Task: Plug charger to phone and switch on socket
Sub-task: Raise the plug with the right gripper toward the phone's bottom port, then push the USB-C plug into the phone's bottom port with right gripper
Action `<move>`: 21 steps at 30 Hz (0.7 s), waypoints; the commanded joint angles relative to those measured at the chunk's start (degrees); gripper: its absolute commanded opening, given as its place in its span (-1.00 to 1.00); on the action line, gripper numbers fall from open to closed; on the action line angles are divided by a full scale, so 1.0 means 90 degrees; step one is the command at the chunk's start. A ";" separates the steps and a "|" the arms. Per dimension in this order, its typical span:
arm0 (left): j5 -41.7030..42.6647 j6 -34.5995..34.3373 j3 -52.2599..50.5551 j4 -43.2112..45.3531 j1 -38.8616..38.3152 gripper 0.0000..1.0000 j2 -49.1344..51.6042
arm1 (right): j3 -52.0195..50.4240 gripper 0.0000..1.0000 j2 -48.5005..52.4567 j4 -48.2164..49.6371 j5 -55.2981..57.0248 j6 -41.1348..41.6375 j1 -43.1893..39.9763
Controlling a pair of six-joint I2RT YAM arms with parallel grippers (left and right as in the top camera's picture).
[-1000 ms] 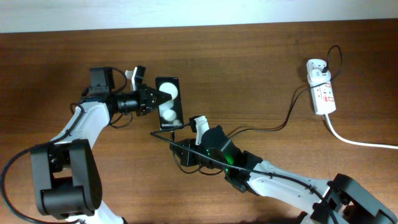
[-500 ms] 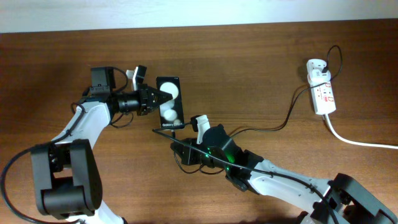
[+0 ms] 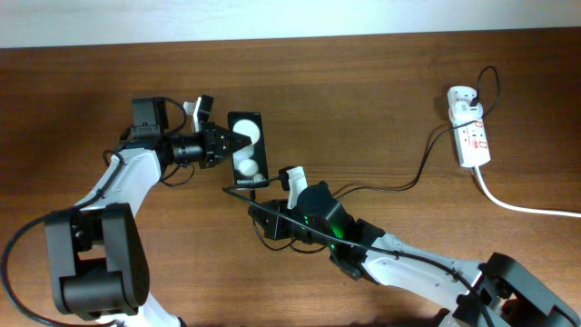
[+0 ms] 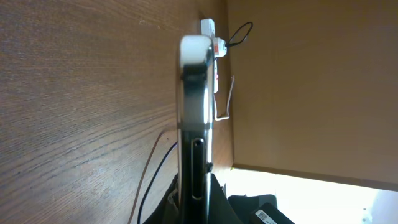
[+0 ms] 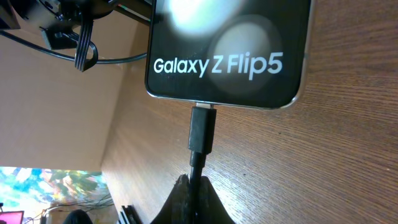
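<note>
The phone (image 3: 247,150) is a black slab with two white spots, held up above the table left of centre. My left gripper (image 3: 232,143) is shut on its left long edge. In the left wrist view the phone (image 4: 195,124) stands edge-on between the jaws of that gripper (image 4: 196,208). My right gripper (image 3: 261,202) sits just below the phone's bottom edge, shut on the charger (image 5: 202,129) right behind its black plug. The plug's tip meets the port in the bottom edge of the phone (image 5: 227,56), with a sliver of metal showing. The white socket (image 3: 472,136) lies far right.
The charger's thin black cable (image 3: 419,173) runs across the table from the right arm to a white adapter (image 3: 462,96) at the socket's far end. A thick white cord (image 3: 526,207) leaves the socket toward the right edge. The wall edge runs along the back.
The right gripper has crept very slightly toward the phone. The left gripper and the phone have stayed where they were.
</note>
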 commanded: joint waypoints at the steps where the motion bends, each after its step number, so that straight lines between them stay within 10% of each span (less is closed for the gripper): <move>1: 0.0406 -0.0012 -0.0007 -0.0039 -0.0039 -1.00 0.0010 | 0.0015 -0.92 0.0036 0.0129 0.0578 -0.0092 -0.0100; 15: 0.0384 -0.0012 -0.0007 -0.0039 -0.0039 -1.00 0.0010 | 0.0015 -0.91 0.0036 0.0362 0.1005 -0.0092 -0.0100; 21: 0.0272 -0.0012 -0.0007 -0.0036 -0.0039 -1.00 0.0010 | 0.0015 0.11 0.0034 0.0138 0.0998 -0.0488 -0.0100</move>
